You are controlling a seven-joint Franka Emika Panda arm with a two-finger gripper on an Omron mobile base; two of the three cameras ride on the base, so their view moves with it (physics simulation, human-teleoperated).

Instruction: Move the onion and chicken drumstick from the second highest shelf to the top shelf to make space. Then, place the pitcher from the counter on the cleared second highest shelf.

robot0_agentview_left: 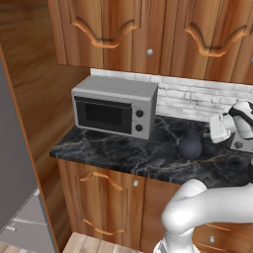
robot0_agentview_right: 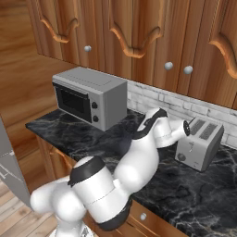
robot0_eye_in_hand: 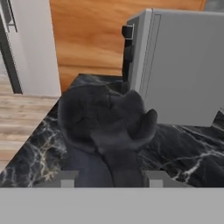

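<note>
The pitcher (robot0_agentview_left: 190,144) is seen standing upright on the counter (robot0_agentview_left: 123,153), just to the right of the microwave (robot0_agentview_left: 114,106) and a little in front of its right front corner. In the hand view the pitcher (robot0_eye_in_hand: 103,131) is met at close range, its flared rim and dark hollow turned toward the camera, with the microwave's grey side (robot0_eye_in_hand: 183,65) close behind it and the veined counter (robot0_eye_in_hand: 192,153) under it. The gripper (robot0_eye_in_hand: 109,180) is placed right at the pitcher: one fingertip (robot0_eye_in_hand: 65,178) is seen to each side of the jug's lower body, so the fingers are spread with the pitcher between them; whether they press on it cannot be told. In the left base view the hand (robot0_agentview_left: 222,127) is held above the counter to the right of the pitcher, well away from the microwave. In the right base view a toaster (robot0_agentview_right: 200,142) is set on the counter (robot0_agentview_right: 194,185) to the right of the microwave (robot0_agentview_right: 90,96), against the brick wall, with the arm's wrist just beside it.
</note>
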